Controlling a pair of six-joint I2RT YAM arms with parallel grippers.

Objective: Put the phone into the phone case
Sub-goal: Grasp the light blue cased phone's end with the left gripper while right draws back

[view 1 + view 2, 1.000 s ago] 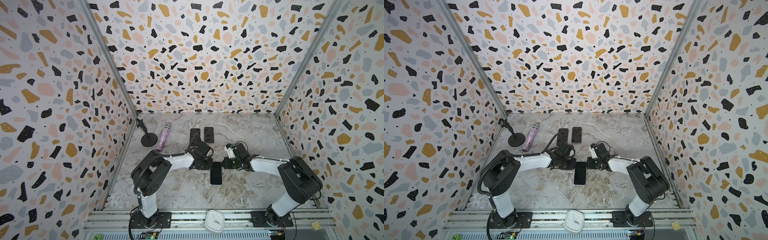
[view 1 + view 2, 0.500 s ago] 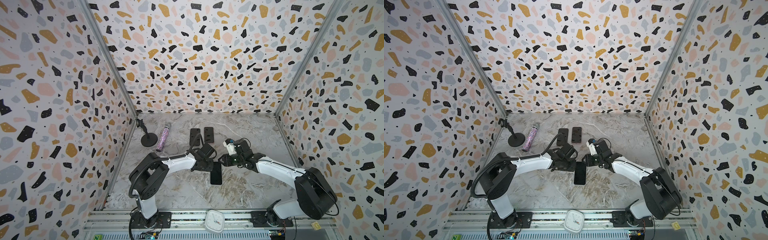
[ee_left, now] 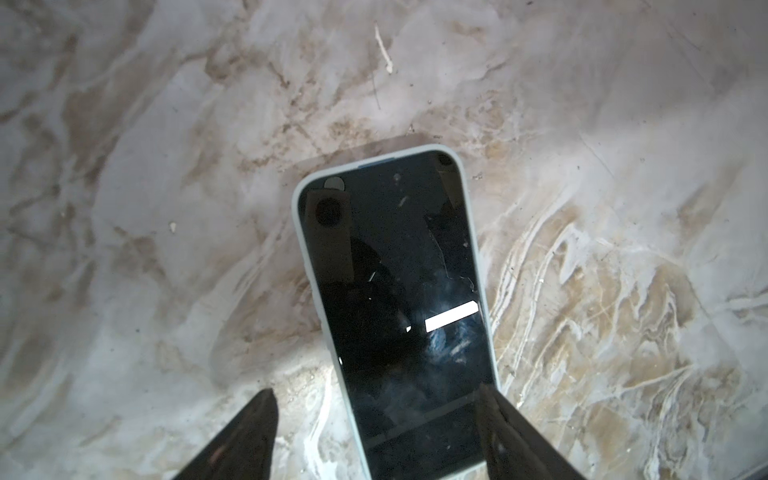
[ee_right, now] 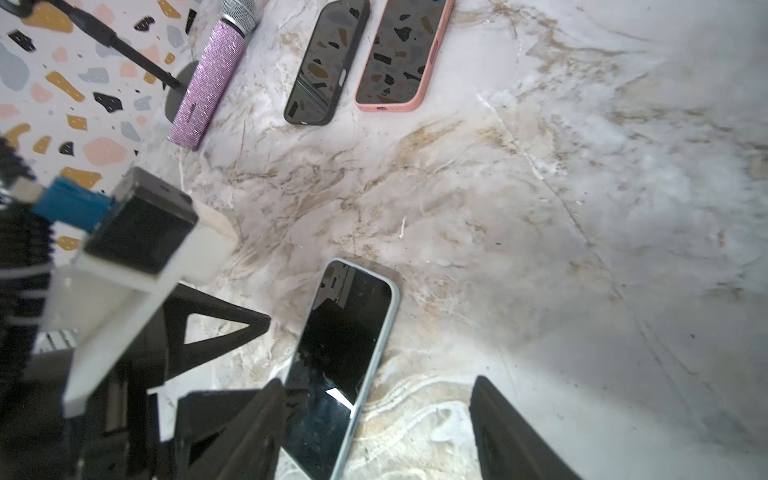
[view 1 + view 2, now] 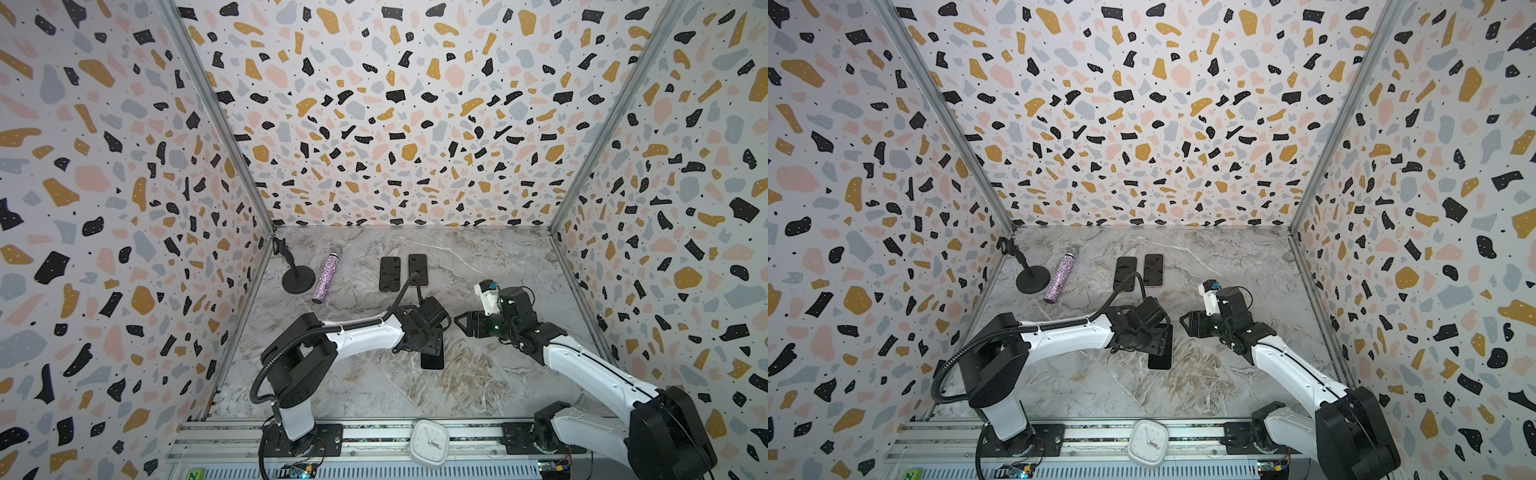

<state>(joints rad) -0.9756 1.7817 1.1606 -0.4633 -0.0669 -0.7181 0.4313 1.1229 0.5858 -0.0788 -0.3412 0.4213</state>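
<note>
Three cased phones (image 4: pixel 340 361) (image 4: pixel 328 62) (image 4: pixel 403 54), one microphone (image 4: pixel 208 83), one stand (image 5: pixel 298 281).

The left arm (image 5: pixel 361 336) reached low and forward from its base toward the middle of the workspace, forearm nearly level. The left gripper (image 5: pixel 432 340) tipped downward at its end. In the left wrist view its two dark fingers (image 3: pixel 249 432) stood wide apart. The right arm (image 5: pixel 590 365) stretched in from the right, wrist raised. The right gripper (image 5: pixel 461 324) pointed left toward its partner, near but not touching, and its fingers (image 4: pixel 503 428) were likewise spread wide.
</note>
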